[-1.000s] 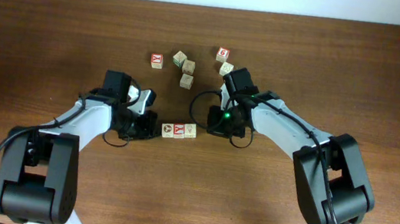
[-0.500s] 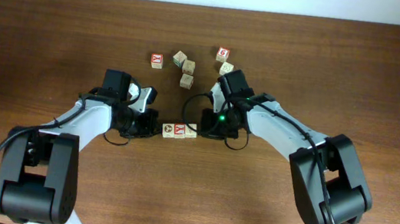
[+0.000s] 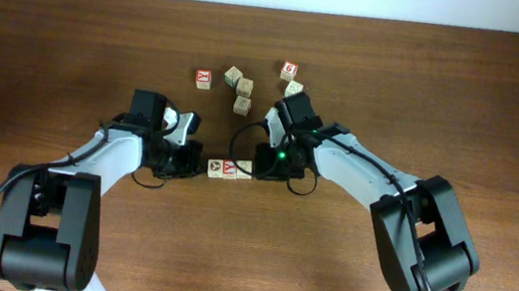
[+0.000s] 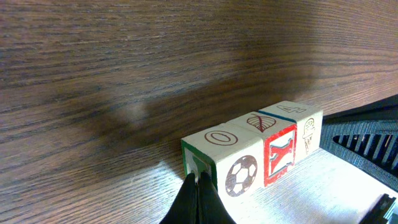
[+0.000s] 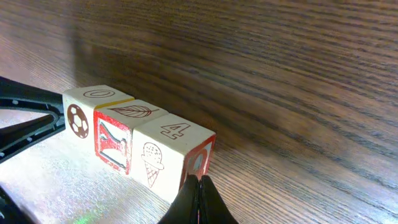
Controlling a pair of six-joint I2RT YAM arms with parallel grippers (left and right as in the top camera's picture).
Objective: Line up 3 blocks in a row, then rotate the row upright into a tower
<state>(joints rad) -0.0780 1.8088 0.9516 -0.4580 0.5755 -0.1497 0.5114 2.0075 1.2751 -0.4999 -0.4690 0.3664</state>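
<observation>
- The table (image 3: 429, 77) is dark brown wood with a fine streaky grain and a dull sheen.
- The left gripper (image 4: 199, 194) has its two thin black fingertips pressed together into a single wedge. The tip rests against the green-edged end face of the O block (image 4: 219, 160) and holds nothing.
- The O block is a pale, smooth wooden cube at the left end of a straight row near the middle of the table, between the two arms. It has an outlined O on top and a soccer ball drawn on its side.
- The Y block (image 4: 277, 148) touches it. A leaf is drawn on top, and the side is a red panel with a pale letter.
- The 4 block (image 4: 306, 124) closes the row flush against it, with a 4 on top and an ice-cream cone on its side.
- The right gripper (image 5: 199, 196) is also closed to a dark point. It touches the red-bordered end face of the 4 block and grips nothing.
- The loose cubes (image 3: 244, 87) are six similar pale blocks, some with red marks. They lie scattered farther back, well apart from the row.
</observation>
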